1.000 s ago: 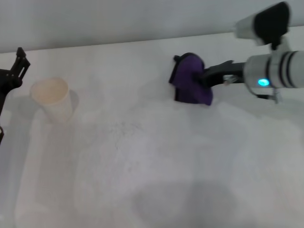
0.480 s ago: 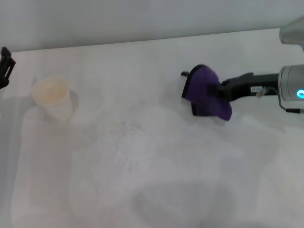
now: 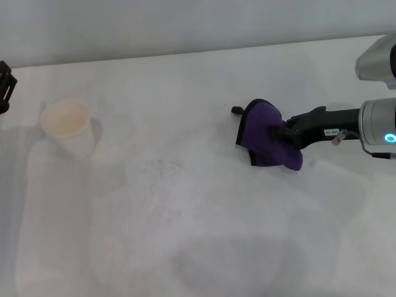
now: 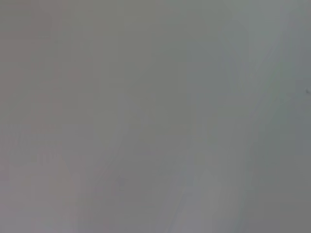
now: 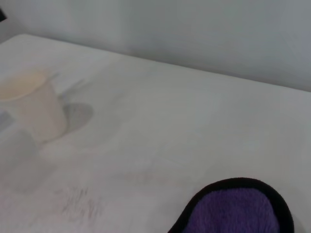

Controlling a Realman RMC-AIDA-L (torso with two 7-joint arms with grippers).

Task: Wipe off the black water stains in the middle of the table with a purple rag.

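My right gripper (image 3: 284, 134) is shut on the purple rag (image 3: 265, 141), which has black trim and hangs from it, low over the white table (image 3: 216, 241) right of the middle. The rag's edge also shows in the right wrist view (image 5: 240, 208). No glossy black water stain shows in any view; only faint grey streaks (image 3: 164, 166) mark the table's middle, left of the rag, and they also show in the right wrist view (image 5: 82, 204). My left gripper (image 3: 4, 85) is parked at the far left edge, mostly out of view.
A white paper cup (image 3: 67, 127) stands upright at the left of the table, also seen in the right wrist view (image 5: 33, 104). The table's back edge (image 3: 185, 54) meets a grey wall. The left wrist view shows only plain grey.
My right arm has pulled the rag toward the right and nearer to me. My left gripper has drawn back to the left edge of the view.
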